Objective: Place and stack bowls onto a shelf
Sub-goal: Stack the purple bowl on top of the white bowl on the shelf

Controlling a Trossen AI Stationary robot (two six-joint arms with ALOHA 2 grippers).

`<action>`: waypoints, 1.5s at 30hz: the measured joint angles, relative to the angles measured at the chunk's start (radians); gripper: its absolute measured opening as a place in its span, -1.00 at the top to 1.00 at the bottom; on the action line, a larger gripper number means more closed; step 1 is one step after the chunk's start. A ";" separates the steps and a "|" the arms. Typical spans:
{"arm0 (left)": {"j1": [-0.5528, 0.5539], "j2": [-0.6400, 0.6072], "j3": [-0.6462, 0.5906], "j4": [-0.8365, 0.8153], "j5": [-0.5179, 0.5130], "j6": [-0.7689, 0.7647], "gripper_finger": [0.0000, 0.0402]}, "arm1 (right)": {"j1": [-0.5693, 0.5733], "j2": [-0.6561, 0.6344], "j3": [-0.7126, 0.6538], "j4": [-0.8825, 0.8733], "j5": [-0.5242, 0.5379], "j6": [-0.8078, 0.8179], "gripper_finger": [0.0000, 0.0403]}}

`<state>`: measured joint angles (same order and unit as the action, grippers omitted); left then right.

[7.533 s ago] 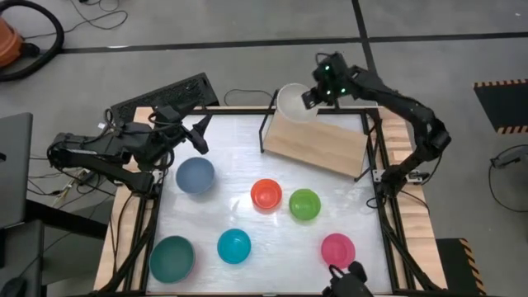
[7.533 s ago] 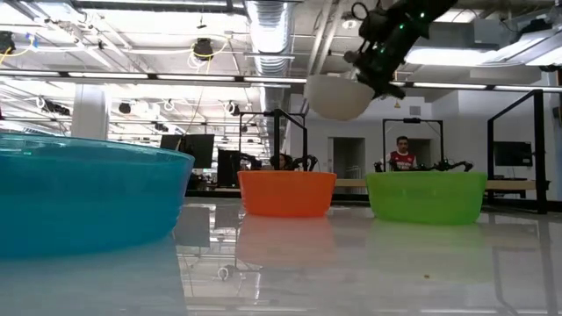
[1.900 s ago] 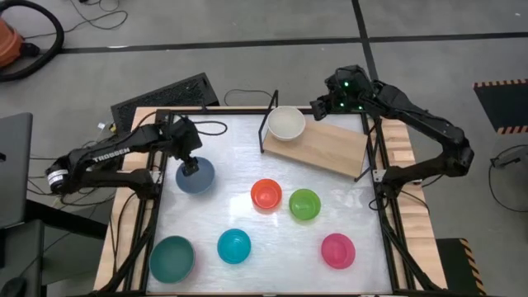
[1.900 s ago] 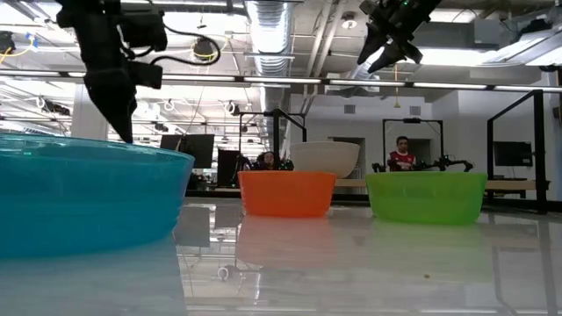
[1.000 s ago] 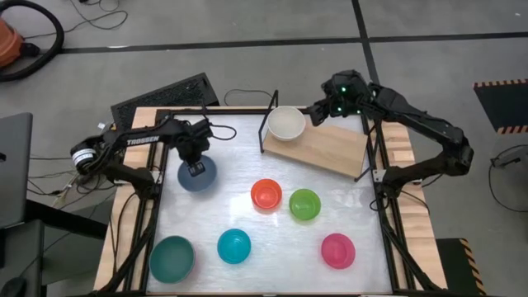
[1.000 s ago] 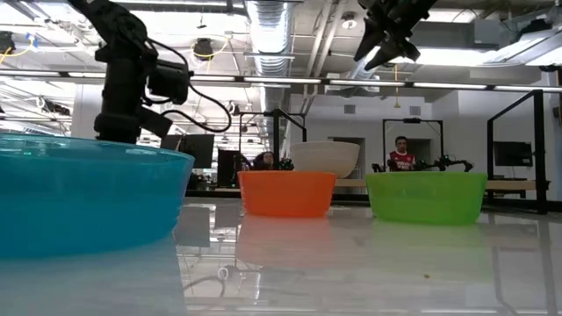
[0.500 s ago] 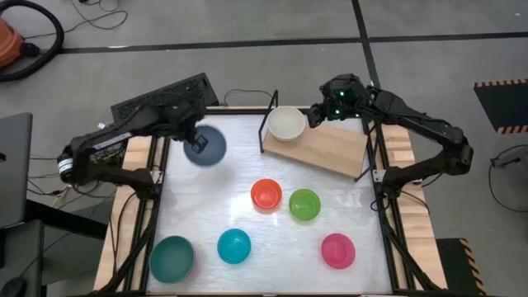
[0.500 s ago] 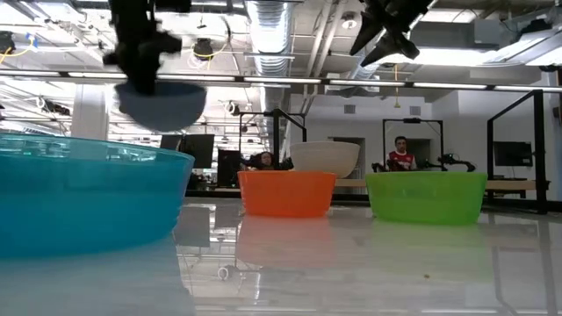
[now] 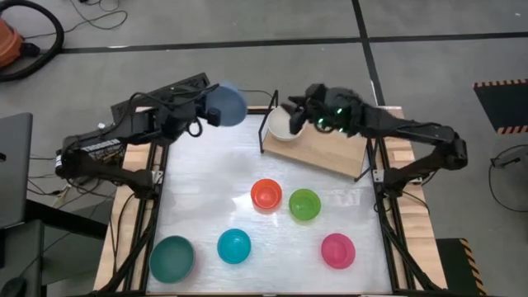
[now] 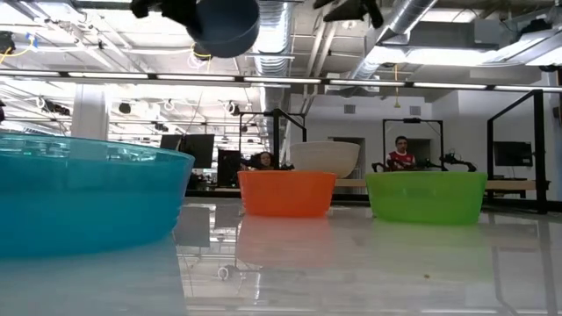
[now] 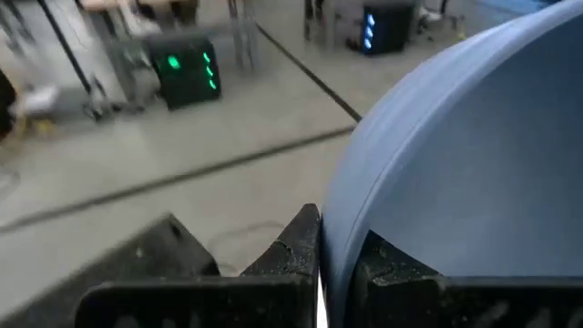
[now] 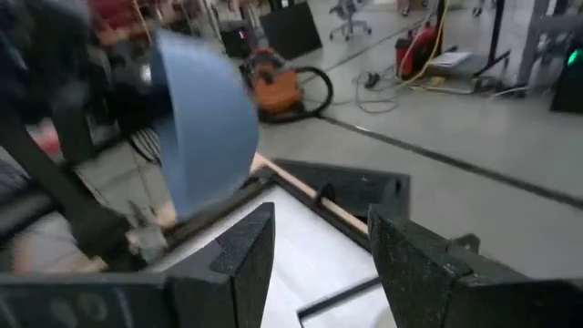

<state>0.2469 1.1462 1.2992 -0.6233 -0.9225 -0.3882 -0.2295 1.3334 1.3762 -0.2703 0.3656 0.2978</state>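
High view: The left gripper (image 9: 205, 114) is raised over the far left edge of the desk (image 9: 206, 206), pinching the rim of a grey-blue bowl (image 9: 227, 105) that is tipped on its side, just left of the shelf (image 9: 326, 148). The shelf stands at the far right of the desk, set at a slant. A white bowl (image 9: 282, 125) sits on its left end. The right gripper (image 9: 299, 112) hangs over that bowl's far edge, fingers spread. On the desk lie an orange bowl (image 9: 266, 195) and a green bowl (image 9: 304, 205) just beside each other at mid-desk, a blue bowl (image 9: 233, 246) and a teal bowl (image 9: 172, 258) near the front left, and a pink bowl (image 9: 337, 251) at the near right.

Low view: The grey-blue bowl (image 10: 227, 26) is high in the air, well above everything on the desk. The blue bowl (image 10: 88, 197) fills the near left. The orange bowl (image 10: 286, 193) and green bowl (image 10: 426, 197) stand farther off, apart from each other. The white bowl (image 10: 325, 158) shows behind the orange one, higher up. A person (image 10: 402, 156) sits in the room beyond.

Left wrist view: The fingers (image 11: 291, 255) clamp the grey-blue bowl (image 11: 474, 173) by its rim, one finger either side of the wall.

Right wrist view: The right gripper (image 12: 317, 251) is spread, nothing between its fingers (image 12: 244, 260). The grey-blue bowl (image 12: 202, 137) is ahead of it, tilted, held by the other arm.
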 joint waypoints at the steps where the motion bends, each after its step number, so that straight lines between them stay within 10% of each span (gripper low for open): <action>1: -0.013 0.012 0.000 0.043 -0.044 0.033 1.00 | 0.016 0.009 -0.001 0.017 0.025 -0.019 -0.01; 19: -0.115 0.246 -0.001 0.719 -0.198 0.550 1.00 | 0.124 0.090 0.020 0.161 0.245 -0.149 -0.01; 30: -0.144 0.273 0.000 0.752 -0.152 0.577 1.00 | 0.118 0.095 0.022 0.157 0.287 -0.149 0.02; 40: -0.152 0.280 0.000 0.749 -0.059 0.555 0.96 | 0.092 0.094 0.022 0.100 0.349 -0.147 0.84; 45: -0.149 0.276 0.000 0.751 0.002 0.541 0.71 | 0.086 0.094 0.021 0.092 0.334 -0.110 0.84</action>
<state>0.0982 1.4227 1.2991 0.1276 -0.9201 0.1532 -0.1432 1.4278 1.3975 -0.1783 0.6992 0.1876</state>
